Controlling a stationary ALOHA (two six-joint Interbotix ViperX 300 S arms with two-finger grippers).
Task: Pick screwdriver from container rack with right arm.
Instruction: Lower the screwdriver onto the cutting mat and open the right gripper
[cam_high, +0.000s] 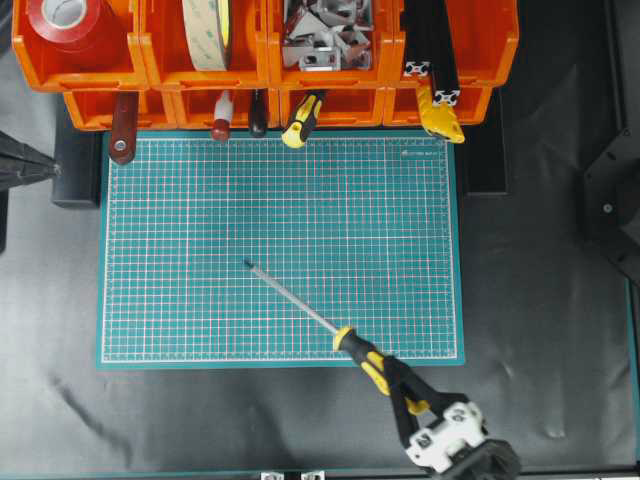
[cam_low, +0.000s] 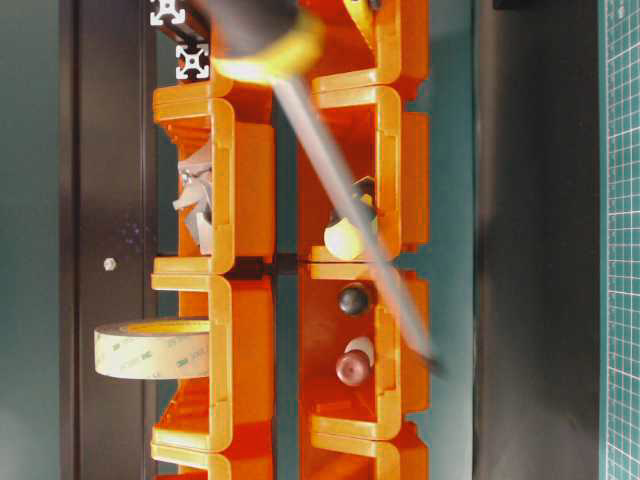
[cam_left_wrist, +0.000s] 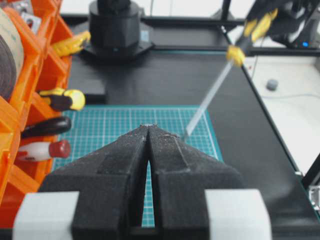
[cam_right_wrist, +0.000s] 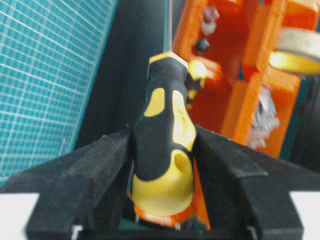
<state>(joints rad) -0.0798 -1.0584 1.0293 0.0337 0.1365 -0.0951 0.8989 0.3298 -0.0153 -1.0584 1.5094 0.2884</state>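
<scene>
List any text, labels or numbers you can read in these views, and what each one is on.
None can be read.
Cutting mat: small pale print near its upper right corner, too small to read.
Screwdriver, held in the right gripper: no visible marking.
Tape roll: faint print on its band, blurred.

Black table (cam_high: 540, 300): green cutting mat (cam_high: 280, 250), orange container rack (cam_high: 265, 60) on it.

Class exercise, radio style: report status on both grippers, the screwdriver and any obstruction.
Right gripper shut on screwdriver handle. Left gripper shut, empty. Screwdriver out of container rack, held over green mat. Nothing in the way.
</scene>
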